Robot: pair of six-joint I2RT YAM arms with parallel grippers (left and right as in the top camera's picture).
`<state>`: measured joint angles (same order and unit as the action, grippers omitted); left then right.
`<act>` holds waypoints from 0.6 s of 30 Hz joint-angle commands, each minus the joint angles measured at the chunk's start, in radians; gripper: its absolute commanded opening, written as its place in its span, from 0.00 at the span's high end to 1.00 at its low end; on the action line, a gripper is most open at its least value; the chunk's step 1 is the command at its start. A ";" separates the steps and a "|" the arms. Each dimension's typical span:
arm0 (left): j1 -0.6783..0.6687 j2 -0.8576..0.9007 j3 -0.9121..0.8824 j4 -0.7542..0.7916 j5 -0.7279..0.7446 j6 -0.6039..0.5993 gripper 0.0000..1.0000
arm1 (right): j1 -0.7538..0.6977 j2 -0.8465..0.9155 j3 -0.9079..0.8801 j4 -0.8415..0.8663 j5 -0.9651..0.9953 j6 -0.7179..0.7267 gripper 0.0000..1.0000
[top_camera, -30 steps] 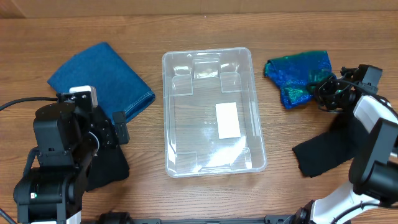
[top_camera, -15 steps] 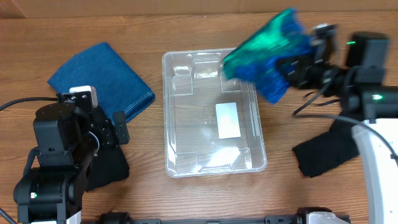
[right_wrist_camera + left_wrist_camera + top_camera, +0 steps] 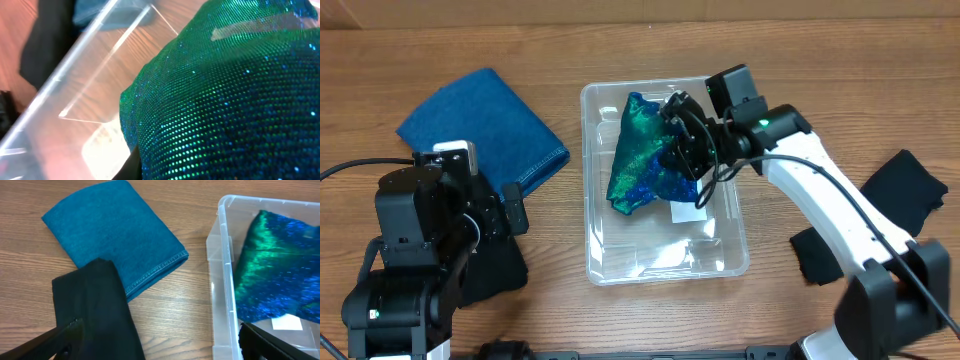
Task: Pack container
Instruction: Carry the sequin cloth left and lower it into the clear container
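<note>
The container (image 3: 596,262) is a clear rectangular bin in the middle of the table; its left wall shows in the left wrist view (image 3: 223,280). My right gripper (image 3: 682,135) is over the bin, shut on a shiny green-blue sequined cloth (image 3: 642,155) that hangs down into it. The cloth fills the right wrist view (image 3: 225,95) and also shows in the left wrist view (image 3: 280,270). My left gripper (image 3: 155,347) is open and empty at the table's left front, above a black cloth (image 3: 95,310).
A folded blue towel (image 3: 480,128) lies at the back left, also in the left wrist view (image 3: 112,230). A black cloth (image 3: 495,270) lies under my left arm. Another black cloth (image 3: 905,200) lies at the right, near my right arm.
My right gripper lifted the sequined cloth from the table's back right and carried it left over the bin, where it now hangs inside. The left arm has not moved.
</note>
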<state>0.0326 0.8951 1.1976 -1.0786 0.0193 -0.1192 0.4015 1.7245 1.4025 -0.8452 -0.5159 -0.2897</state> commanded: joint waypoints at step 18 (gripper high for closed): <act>0.001 0.039 0.021 -0.002 0.000 0.023 0.00 | 0.032 0.084 0.018 0.067 -0.088 -0.208 0.96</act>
<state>0.0326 0.9348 1.1976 -1.0786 0.0193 -0.1192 0.4221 1.8179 1.4025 -0.8009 -0.5671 -0.4789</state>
